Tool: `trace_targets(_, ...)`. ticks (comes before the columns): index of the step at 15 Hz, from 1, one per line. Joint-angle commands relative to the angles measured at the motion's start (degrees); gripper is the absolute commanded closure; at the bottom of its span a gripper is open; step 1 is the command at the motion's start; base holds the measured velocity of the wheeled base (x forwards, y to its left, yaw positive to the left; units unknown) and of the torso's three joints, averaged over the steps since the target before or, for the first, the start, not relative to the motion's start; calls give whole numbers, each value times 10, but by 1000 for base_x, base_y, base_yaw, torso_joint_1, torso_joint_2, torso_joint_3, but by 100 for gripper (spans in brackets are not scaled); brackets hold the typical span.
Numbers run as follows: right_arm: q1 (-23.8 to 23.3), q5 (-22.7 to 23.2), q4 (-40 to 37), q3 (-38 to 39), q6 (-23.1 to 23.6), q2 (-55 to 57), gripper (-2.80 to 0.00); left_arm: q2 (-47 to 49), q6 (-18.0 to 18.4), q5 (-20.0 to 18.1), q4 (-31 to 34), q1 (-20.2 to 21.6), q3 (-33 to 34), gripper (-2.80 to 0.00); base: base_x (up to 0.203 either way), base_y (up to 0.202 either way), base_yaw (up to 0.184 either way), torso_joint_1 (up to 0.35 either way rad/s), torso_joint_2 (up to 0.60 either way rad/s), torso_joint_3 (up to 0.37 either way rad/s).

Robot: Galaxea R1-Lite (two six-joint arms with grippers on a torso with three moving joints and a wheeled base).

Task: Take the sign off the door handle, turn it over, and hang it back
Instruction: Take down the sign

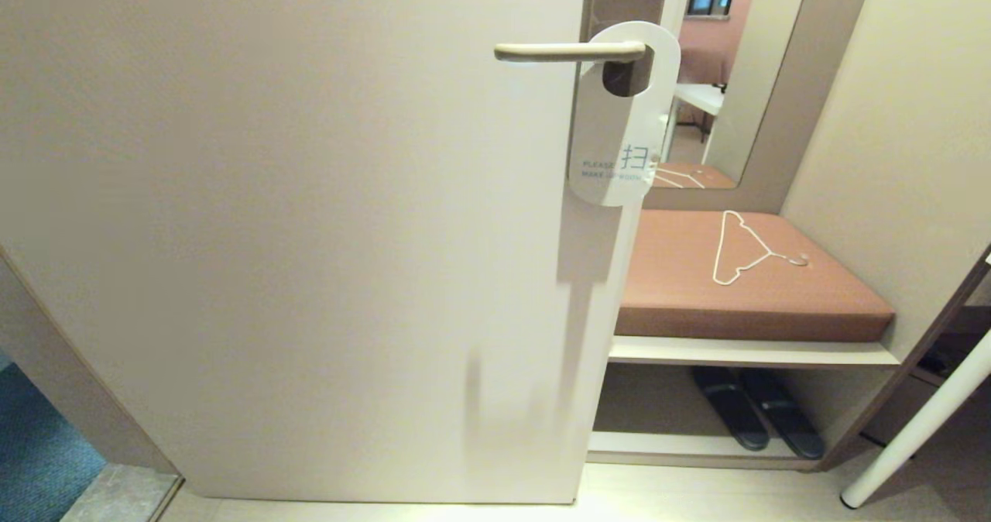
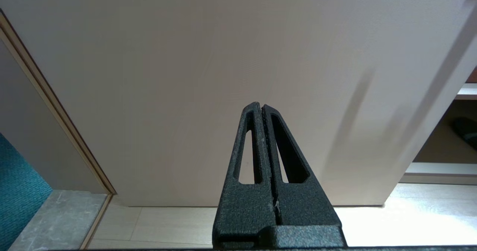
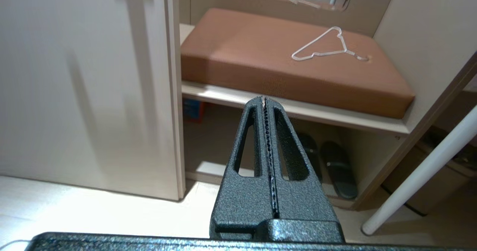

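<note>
Both claws are pressed together and hold nothing. The left claw is aimed low at the door; the right claw is aimed at the bench beside the door edge. The sign hangs well above both, white face outward, long axis vertical, on the handle. The right arm is judged nearer.

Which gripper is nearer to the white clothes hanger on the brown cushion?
Right. The right gripper, shut, points toward the bench, where the clothes hanger lies on the brown cushion. The left gripper, shut, faces the door, low and away from the bench.
</note>
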State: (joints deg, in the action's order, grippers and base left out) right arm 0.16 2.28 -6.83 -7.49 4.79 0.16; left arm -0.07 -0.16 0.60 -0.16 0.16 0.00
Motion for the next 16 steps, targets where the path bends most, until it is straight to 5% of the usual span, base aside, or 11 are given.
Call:
trace_targets(1,0,0,-10,-26,0,6,0,1,0,1,0,0,0,0,0,0,0,0,0,0)
trace_targets(6,2,-14,-13,-110,-4,146,0,1,0,0,0,0,0,0,0,0,0,0,0,0)
trace_targets(10,2,-81,-13,-200,-33,277,0,1,0,0,0,0,0,0,0,0,0,0,0,0)
trace_targets(16,-7,-93,40,-302,-52,458,0,1,0,0,0,0,0,0,0,0,0,0,0,0)
